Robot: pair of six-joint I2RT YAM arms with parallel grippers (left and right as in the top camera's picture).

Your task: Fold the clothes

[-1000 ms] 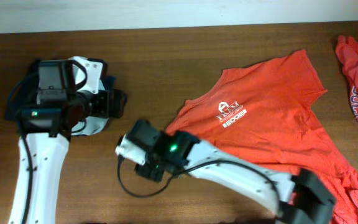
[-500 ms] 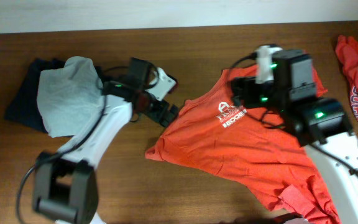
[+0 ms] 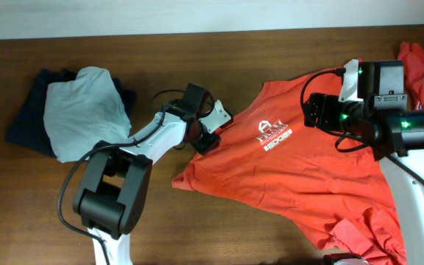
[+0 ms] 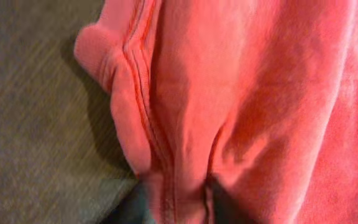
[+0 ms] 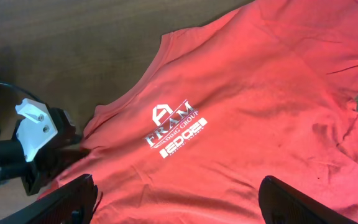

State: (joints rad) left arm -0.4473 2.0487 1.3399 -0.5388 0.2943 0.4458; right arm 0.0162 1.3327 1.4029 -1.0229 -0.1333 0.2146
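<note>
T-shirt (image 3: 308, 169) spread print-up on table (image 3: 197, 66), right of centre. Shoulder edge (image 4: 142, 112) pinched in nearly closed left gripper (image 3: 199, 138), probably for flattening or fold-over. Right gripper (image 5: 176, 180) held wide open, empty, above chest print (image 5: 176, 127).

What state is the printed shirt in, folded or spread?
Spread, not folded. The shirt lies open on the table with its white lettering facing up; it is only rumpled at the lower right edge.
</note>
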